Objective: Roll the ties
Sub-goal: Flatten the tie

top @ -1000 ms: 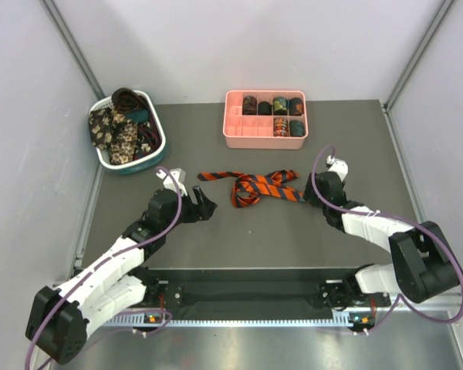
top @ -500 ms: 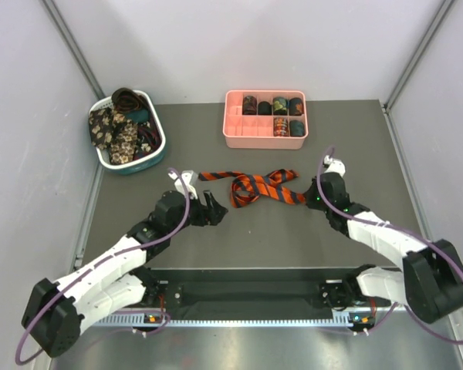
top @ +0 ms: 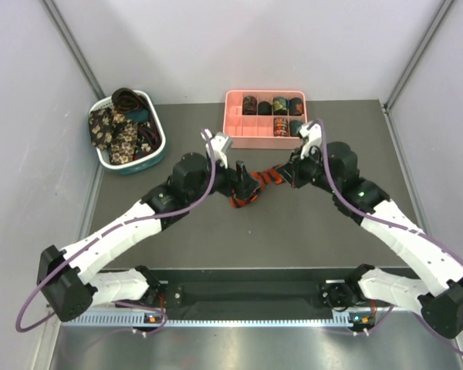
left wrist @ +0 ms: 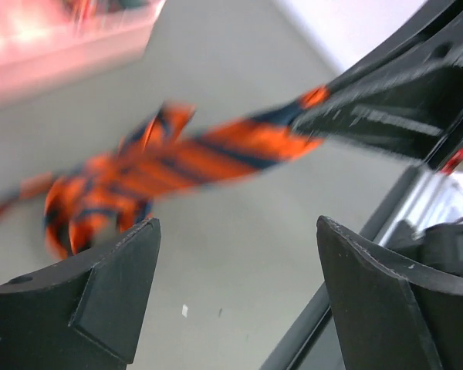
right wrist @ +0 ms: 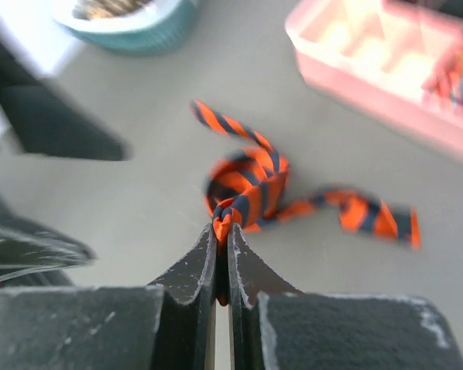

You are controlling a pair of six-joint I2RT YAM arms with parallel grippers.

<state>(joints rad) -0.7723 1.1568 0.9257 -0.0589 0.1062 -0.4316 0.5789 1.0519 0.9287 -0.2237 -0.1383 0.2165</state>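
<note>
Both grippers have converged on the tie; right gripper pinches its fold, left gripper stands spread, and I see the tie crosswise just ahead.

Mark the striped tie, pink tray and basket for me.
striped tie (right wrist: 251,181): right wrist view, on the bunched loop at its middle.
pink tray (top: 264,142): top external view, on its near outer wall.
basket (top: 139,167): top external view, on its teal near wall.

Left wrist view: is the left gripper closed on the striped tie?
No. The left gripper is wide open, and the striped tie lies beyond its fingers, not between them.
</note>
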